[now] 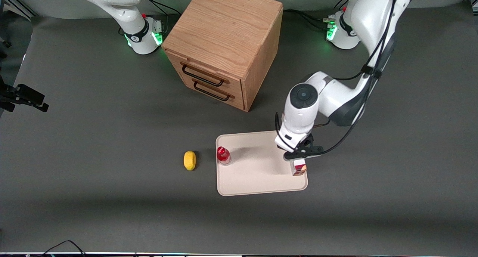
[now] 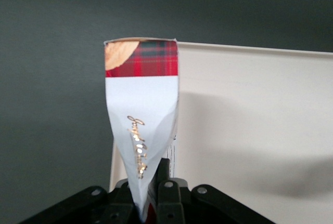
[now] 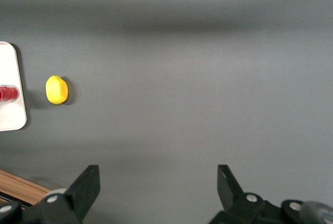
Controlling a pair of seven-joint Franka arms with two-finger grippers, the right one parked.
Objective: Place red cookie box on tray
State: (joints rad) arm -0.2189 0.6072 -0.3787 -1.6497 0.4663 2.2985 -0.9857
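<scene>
My left gripper (image 1: 298,157) is shut on the red cookie box (image 1: 298,167), gripping one end so the carton hangs upright under the fingers. Its lower end is over the edge of the pale tray (image 1: 257,175) that lies toward the working arm's end of the table, near the corner closest to the front camera. I cannot tell whether the box touches the tray. In the left wrist view the box (image 2: 141,104) shows a white side with gold script and a red tartan end, squeezed in the gripper (image 2: 151,195), with the tray (image 2: 250,109) beside it.
A small red-capped bottle (image 1: 223,155) stands on the tray's edge toward the parked arm. A yellow lemon (image 1: 189,160) lies on the grey table beside it, off the tray. A wooden two-drawer cabinet (image 1: 224,44) stands farther from the front camera.
</scene>
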